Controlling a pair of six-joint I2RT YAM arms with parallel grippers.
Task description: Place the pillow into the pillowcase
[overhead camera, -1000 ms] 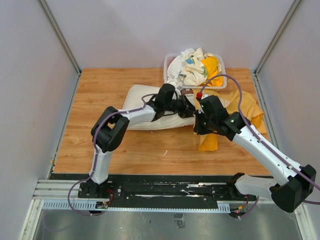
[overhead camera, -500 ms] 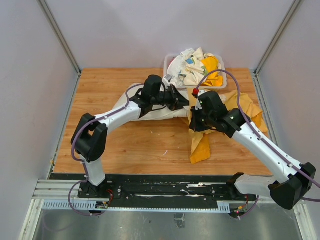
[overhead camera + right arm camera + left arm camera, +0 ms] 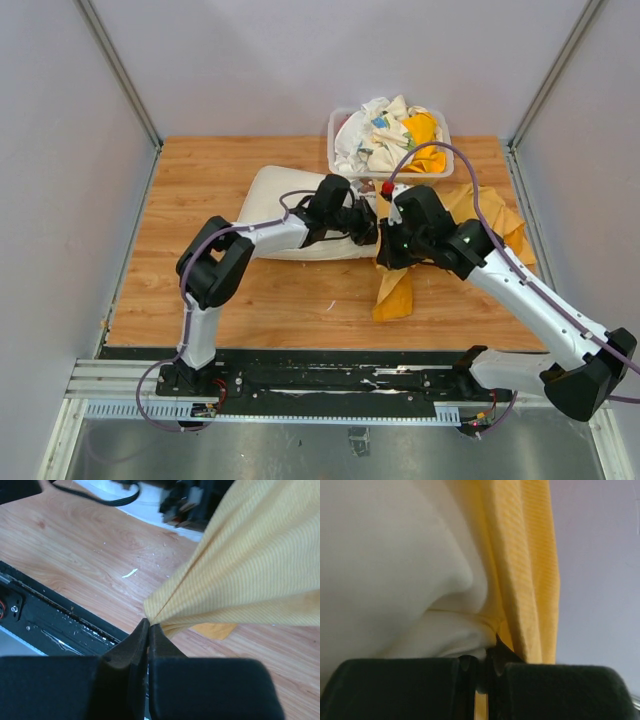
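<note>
Two pinches going at once here. The left jaws are squeezed almost flat on a corner of the pillow (image 3: pixel 275 205), with cream fabric bunched into them and yellow cloth lying right against it. The right jaws are fully closed on an edge of the pillowcase (image 3: pixel 393 295), which fans out from them in a broad, mostly smooth sheet. The rest of it is heaped on the tabletop (image 3: pixel 200 290) to the right.

The pillow lies flat mid-tabletop, its right end meeting the case. My read is that we're at the stuffing stage and barely into it, since nearly all the pillow is outside.

Next I'd want the right side holding the mouth up and open while the left drives that corner deeper. The pillow's puffy and smooth. The case is a thin, ribbed, floppy weave, so I reckon the opening could collapse easily. The bin (image 3: pixel 338 125) of crumpled cloths at the back isn't involved.
</note>
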